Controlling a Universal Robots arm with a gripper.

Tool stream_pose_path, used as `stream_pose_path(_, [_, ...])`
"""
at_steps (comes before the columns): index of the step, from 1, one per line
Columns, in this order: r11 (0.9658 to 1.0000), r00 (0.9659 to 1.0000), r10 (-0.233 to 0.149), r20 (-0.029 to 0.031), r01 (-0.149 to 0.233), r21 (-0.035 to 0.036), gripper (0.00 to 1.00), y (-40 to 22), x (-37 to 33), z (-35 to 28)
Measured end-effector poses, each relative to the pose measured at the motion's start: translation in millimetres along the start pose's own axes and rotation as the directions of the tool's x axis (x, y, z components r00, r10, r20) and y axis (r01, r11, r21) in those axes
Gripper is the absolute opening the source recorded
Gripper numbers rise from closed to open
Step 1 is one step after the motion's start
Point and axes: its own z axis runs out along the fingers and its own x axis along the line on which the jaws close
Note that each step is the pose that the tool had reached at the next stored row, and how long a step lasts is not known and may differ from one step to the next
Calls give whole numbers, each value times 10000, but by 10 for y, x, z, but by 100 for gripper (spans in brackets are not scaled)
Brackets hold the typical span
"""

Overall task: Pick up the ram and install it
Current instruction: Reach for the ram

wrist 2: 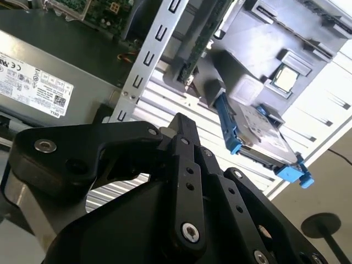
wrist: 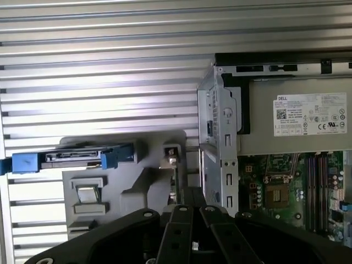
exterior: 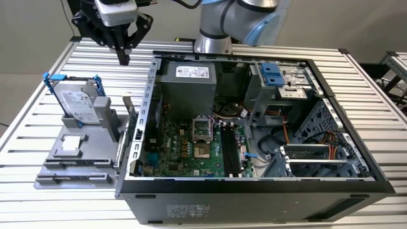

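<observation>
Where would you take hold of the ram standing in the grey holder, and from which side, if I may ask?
Grip the ram by its free upper end, pinching its two flat faces, coming down from above. It stands upright in the grey holder, thin and flat, close beside the case wall, so a sideways approach looks cramped.

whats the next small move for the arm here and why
Probably move the gripper left in the exterior view, over the gray holder, at about the same height. The gripper hangs shut and empty above the table. The ram stands on edge in the gray holder beside the computer case, and the black memory slots look unfilled.
</observation>
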Motion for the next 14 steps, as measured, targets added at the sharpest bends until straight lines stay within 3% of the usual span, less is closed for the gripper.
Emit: stream_pose_path(14, [10000,10000,-21,-1,21,0,0,-27,394,-9])
